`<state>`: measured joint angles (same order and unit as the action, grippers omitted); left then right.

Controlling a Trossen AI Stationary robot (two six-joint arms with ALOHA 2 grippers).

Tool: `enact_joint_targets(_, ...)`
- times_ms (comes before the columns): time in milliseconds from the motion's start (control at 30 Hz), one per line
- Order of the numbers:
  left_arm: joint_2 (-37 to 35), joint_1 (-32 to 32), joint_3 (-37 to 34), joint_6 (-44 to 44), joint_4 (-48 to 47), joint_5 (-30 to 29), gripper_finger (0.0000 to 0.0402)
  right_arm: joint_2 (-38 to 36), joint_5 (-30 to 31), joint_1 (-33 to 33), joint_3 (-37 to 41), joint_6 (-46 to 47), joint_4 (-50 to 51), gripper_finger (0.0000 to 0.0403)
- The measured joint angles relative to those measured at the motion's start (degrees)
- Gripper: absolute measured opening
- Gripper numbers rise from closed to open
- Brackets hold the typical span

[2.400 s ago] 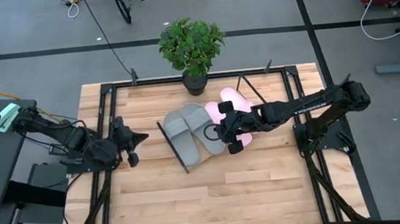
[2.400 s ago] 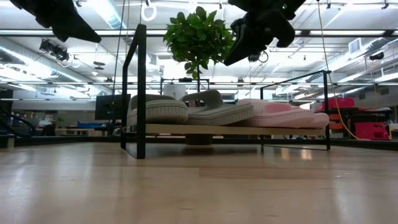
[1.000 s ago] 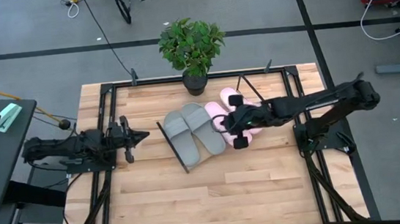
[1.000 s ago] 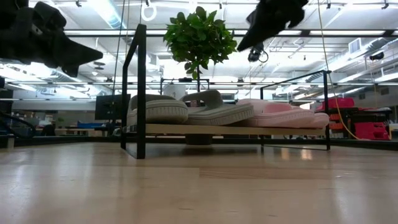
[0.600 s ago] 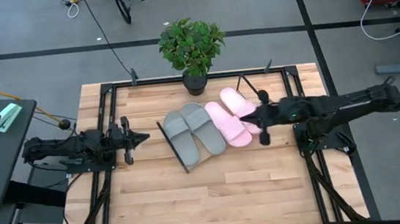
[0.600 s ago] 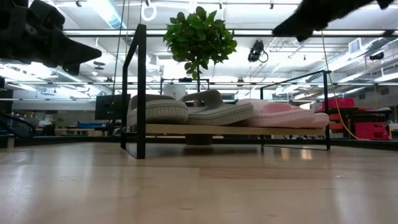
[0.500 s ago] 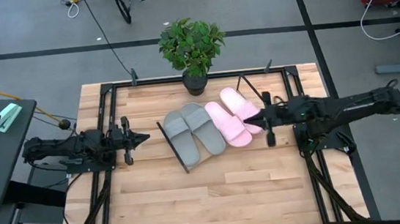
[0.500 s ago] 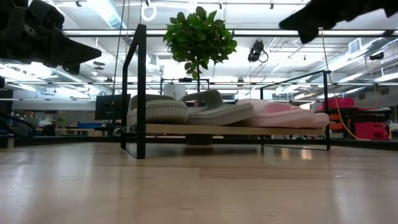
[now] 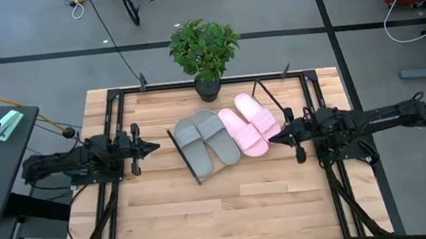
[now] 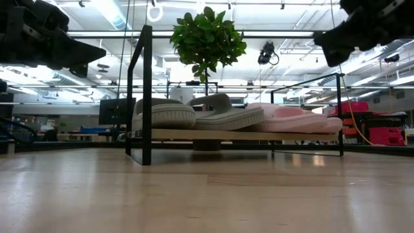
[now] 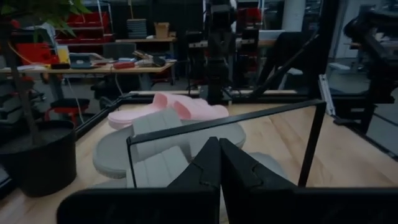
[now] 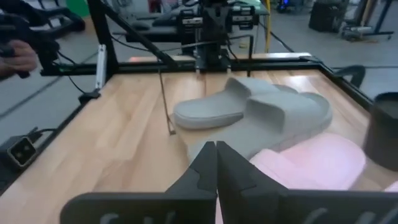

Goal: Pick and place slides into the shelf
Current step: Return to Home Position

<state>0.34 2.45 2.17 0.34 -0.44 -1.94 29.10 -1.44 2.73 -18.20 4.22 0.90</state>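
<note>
All the slides lie side by side on the shelf (image 9: pixel 202 166), soles down on its slanted board (image 10: pixel 239 135): the grey pair (image 9: pixel 207 138) on the left, the pink pair (image 9: pixel 249 124) on the right. They also show in the low view, grey (image 10: pixel 194 114) and pink (image 10: pixel 294 119). My left gripper (image 9: pixel 151 148) is shut and empty, left of the shelf and above the table. My right gripper (image 9: pixel 280 135) is shut and empty, just right of the pink pair. The left wrist view shows shut fingertips (image 11: pixel 219 147) facing the grey slides (image 11: pixel 165 146); the right wrist view shows shut fingertips (image 12: pixel 215 149) facing grey (image 12: pixel 255 115) and pink (image 12: pixel 311 158).
A potted plant (image 9: pixel 205 51) stands at the table's far edge, just behind the shelf. Black frame rails (image 9: pixel 115 121) run along the table's sides by both arm bases. Bare wooden tabletop (image 9: pixel 222 209) lies in front of the shelf.
My right gripper has drawn back from over the pink slides toward the table's right edge and risen a little. The slides have stayed where they were on the shelf.
</note>
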Motion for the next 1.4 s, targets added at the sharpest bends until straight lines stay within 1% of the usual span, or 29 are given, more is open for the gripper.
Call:
enact_joint_targets(100,0.01,1.94,0.00,-0.89,0.10,2.53,0.0003,-1.91,-1.24,0.01,2.40,0.37,-2.53,0.0000)
enact_joint_targets(267,0.00,4.57,-0.04,-2.08,0.49,6.40,0.0005,-4.87,-1.51,0.01,5.50,1.23,-3.34,0.0000)
enact_joint_targets(367,0.08,5.93,-1.72,-2.88,3.68,7.88,0.0003,-6.35,-1.58,0.01,7.69,1.64,-5.56,0.0000)
enact_joint_targets(633,2.24,8.12,-1.70,-4.19,3.53,8.24,0.0003,-8.55,-2.48,0.01,13.57,2.99,-12.42,0.0000)
enact_joint_targets(833,2.67,8.38,-1.70,-5.73,3.57,10.19,0.0003,-8.70,-3.00,0.01,17.63,3.10,-18.53,0.0000)
enact_joint_targets(1200,4.66,8.36,-1.70,-7.12,3.41,10.36,0.0003,-8.59,-3.58,0.01,17.62,3.09,-18.09,0.0000)
enact_joint_targets(1400,7.20,8.37,-1.70,-7.17,3.37,10.30,0.0016,-8.48,-3.81,0.01,17.62,3.11,-17.06,0.0000)
